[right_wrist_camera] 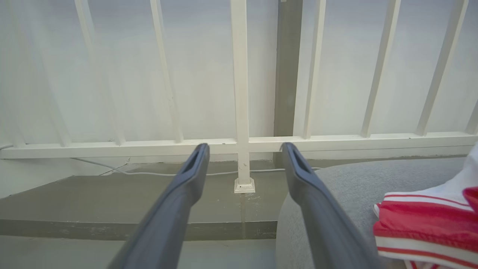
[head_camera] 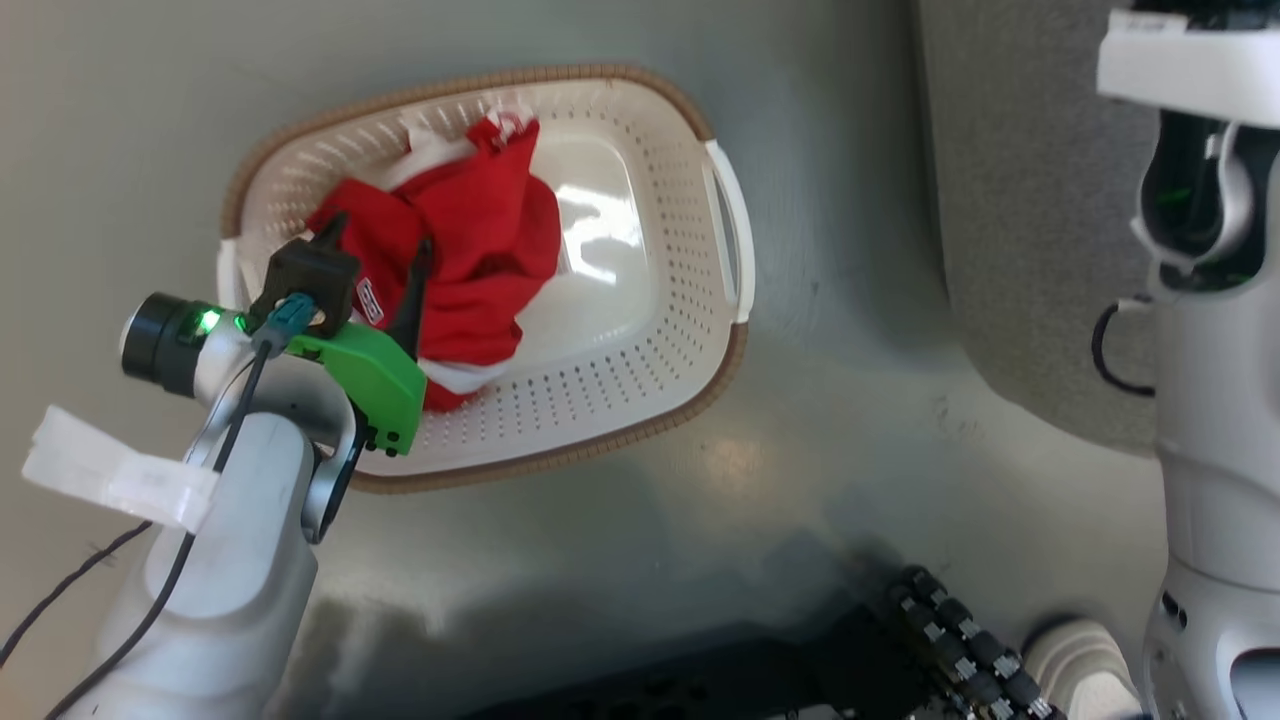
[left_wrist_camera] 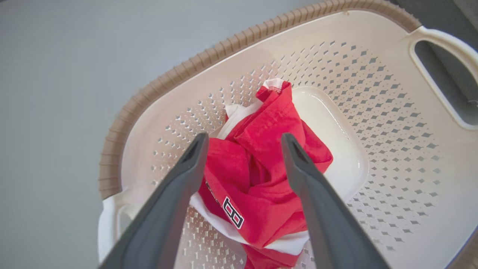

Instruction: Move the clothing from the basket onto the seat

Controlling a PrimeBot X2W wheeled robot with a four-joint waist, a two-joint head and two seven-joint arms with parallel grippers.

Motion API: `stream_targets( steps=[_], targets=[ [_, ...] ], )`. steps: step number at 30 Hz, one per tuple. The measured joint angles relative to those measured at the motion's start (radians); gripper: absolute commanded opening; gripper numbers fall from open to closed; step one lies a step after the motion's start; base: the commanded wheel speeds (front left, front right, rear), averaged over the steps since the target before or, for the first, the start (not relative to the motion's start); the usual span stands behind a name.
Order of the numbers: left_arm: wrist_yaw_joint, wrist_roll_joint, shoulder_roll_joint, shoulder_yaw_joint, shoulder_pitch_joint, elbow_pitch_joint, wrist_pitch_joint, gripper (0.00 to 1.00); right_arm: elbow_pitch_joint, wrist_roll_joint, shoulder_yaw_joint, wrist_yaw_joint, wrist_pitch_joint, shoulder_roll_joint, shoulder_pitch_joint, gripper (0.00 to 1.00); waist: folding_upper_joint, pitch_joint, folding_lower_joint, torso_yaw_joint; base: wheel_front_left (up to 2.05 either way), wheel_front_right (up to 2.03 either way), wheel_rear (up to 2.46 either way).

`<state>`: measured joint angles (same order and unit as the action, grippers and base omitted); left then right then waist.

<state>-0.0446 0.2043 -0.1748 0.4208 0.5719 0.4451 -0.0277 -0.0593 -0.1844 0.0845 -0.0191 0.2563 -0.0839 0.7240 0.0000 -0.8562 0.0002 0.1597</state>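
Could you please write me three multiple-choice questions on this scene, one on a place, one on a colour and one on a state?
1. Where does the red garment with the dark numeral lie?
A. inside the basket
B. beside it
C. under it

2. What colour is the basket's rim?
A. blue
B. brown
C. black

3. How do the fingers of the left gripper stand?
A. shut on the garment
B. shut on nothing
C. open, with the garment seen between them

Answers:
1 A: the garment lies crumpled within the perforated walls.
2 B: the ribbed rim is brown in the head and left wrist views.
3 C: a wide gap parts the two fingers.
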Motion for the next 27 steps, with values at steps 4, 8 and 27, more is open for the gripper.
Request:
stream_targets(
  steps=[4, 8, 27],
  targets=[
    [-0.01, -0.028, 0.0, 0.02, 0.023, 0.033, 0.001, 1.0, 0.0, 0.0, -0.005, 0.0, 0.0, 0.002, 0.035, 1.0, 0.0, -0.052, 0.0, 0.004, 0.0, 0.0, 0.0],
    [-0.027, -0.051, 0.001, 0.061, 0.039, 0.07, 0.0, 1.0, 0.003, 0.0, -0.007, 0.0, 0.0, 0.007, 0.052, 1.0, 0.0, -0.099, 0.0001, 0.008, 0.0, 0.0, 0.0],
    [-0.054, -0.087, -0.007, 0.108, 0.13, 0.199, 0.022, 1.0, 0.015, -0.002, 0.014, 0.004, 0.0, 0.021, 0.089, 1.0, 0.0, -0.177, -0.0001, 0.065, 0.0, 0.0, 0.0]
  ],
)
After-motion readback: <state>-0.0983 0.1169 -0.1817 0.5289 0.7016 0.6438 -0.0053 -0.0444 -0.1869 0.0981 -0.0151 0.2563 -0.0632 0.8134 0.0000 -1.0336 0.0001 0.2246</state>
